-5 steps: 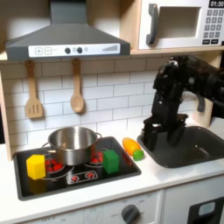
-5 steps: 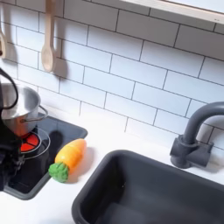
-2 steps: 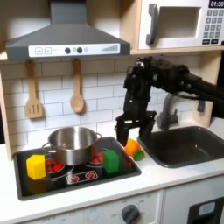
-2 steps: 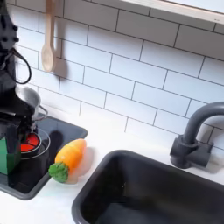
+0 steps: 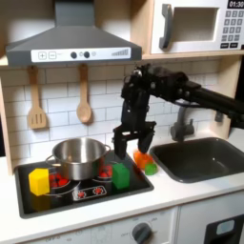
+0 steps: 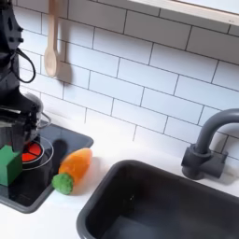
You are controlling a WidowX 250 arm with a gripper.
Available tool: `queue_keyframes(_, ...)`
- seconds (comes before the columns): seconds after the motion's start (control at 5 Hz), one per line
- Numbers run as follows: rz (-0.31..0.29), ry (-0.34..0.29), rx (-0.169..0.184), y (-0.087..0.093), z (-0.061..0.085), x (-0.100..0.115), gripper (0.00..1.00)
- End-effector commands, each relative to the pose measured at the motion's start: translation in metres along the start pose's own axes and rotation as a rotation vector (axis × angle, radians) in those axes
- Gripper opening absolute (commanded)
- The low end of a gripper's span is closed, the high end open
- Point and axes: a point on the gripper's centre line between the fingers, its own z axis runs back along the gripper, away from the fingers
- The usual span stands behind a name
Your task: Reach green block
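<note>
Hand [image 5: 125, 148] now nearer green block [image 5: 121, 174]

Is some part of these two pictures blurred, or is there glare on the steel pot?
In the first exterior view the whole image is soft, the steel pot shows mild bright reflections, and the gripper above the green block looks slightly smeared. The second exterior view is sharper; the sink is dark.

Bright green block [image 5: 120, 174], yellow block [image 5: 39, 181], orange toy [image 6: 73, 168] with green tip, black claw [image 5: 126, 143].

End effector [image 5: 125, 145] opening blurred; green block [image 6: 8, 165] edge-cropped.
</note>
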Motion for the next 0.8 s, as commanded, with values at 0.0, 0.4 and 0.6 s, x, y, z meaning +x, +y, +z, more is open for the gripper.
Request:
queue_keyframes(0.0, 0.002, 0.022, -0.011, 0.003, -0.016, 0.008, 1.0)
queue_keyframes(0.4, -0.007, 0.055, 0.002, 0.006, -0.032, 0.01, 1.0)
queue_keyframes(0.6, -0.014, 0.06, -0.005, 0.007, -0.036, 0.01, 1.0)
